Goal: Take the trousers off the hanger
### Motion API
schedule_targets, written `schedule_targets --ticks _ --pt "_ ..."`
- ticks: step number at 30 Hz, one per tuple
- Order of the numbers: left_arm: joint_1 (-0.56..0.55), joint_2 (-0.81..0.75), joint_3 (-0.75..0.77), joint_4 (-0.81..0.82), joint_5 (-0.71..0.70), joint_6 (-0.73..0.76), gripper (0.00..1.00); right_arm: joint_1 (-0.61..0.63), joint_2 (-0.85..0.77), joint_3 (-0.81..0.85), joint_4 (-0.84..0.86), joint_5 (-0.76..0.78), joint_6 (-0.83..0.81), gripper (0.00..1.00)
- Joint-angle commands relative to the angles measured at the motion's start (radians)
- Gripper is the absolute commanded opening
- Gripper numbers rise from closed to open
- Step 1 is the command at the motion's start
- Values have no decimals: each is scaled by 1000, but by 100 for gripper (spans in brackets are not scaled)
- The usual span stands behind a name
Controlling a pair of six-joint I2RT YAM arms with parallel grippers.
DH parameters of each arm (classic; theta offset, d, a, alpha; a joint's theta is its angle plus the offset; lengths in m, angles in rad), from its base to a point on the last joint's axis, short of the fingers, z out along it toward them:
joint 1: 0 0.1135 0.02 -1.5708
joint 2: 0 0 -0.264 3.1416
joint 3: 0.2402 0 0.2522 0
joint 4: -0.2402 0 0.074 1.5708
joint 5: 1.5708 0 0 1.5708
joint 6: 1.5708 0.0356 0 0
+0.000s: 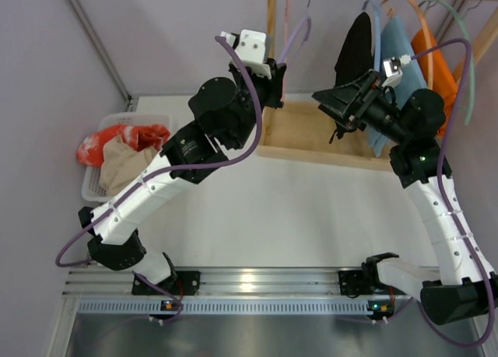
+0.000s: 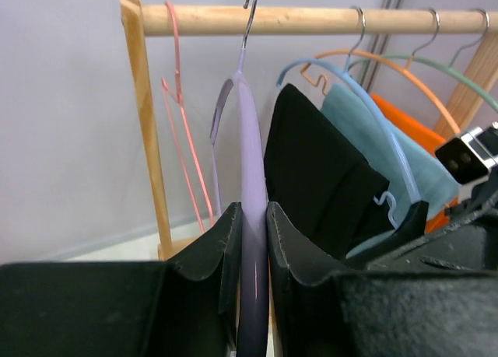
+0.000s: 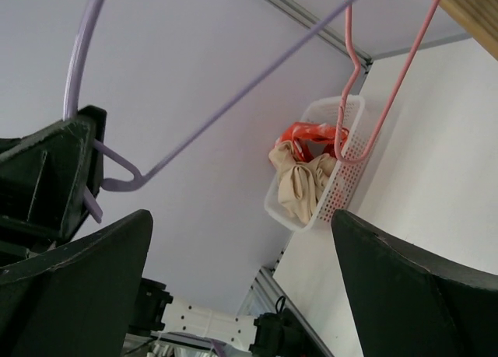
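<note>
Left gripper (image 2: 253,213): jaws clamped on the hanger (image 2: 249,131), one finger (image 2: 222,248) on each side and the lavender rod pinched between them.

- The rod rises straight up from the grip. Its metal hook is in front of the wooden rail (image 2: 296,19) above the hand.
- Pink hanger (image 2: 183,139): just left of the grip, on the same rail, apart from the fingers.
- Black garment (image 2: 319,170): just right of the grip, close to the right-hand finger. I cannot tell whether they touch.
- Light blue hanger (image 2: 350,85): arches over the black garment, with teal cloth (image 2: 381,139) beyond it, farther right of the hand.

Right gripper (image 3: 241,225): fingers spread wide apart.

- It points toward the lavender hanger. In the right wrist view the hanger's curved shoulder and small end hook sit ahead and to the left of the gap.
- From above it sits near the left gripper, to that gripper's right, and the two are apart.

Trousers (image 1: 123,164): bunched cream cloth in the white basket (image 1: 92,187).

- They are well apart from both grippers, far to the left of the left gripper and beside its forearm.
- They lie against the red-and-white cloth (image 1: 124,135) in the same basket.
- The right wrist view shows them in the distance, ahead of the open fingers.
</note>
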Motion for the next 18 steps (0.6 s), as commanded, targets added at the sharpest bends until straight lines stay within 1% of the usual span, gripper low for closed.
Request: schedule_targets --ticks 1,5,7,8,11,13,18 --pt "-1 18 54 185 -28 84 0 -30 -42 16 24 -23 -21 99" --pt "-1 58 126 216 -34 113 0 -82 -63 12 12 -50 -19 99" --pt "-1 72 128 246 -43 144 0 -98 -63 10 4 -66 -16 99" --pt "-1 76 128 295 -47 177 0 -109 -68 10 3 -70 -16 99" --pt "0 92 120 329 -63 219 0 -129 -74 7 3 -79 -11 99" --pt "16 99 119 326 -67 211 0 -138 -77 5 0 -86 -7 99" --pt "80 115 109 293 -73 106 0 -156 -77 4 -2 -99 -4 99"
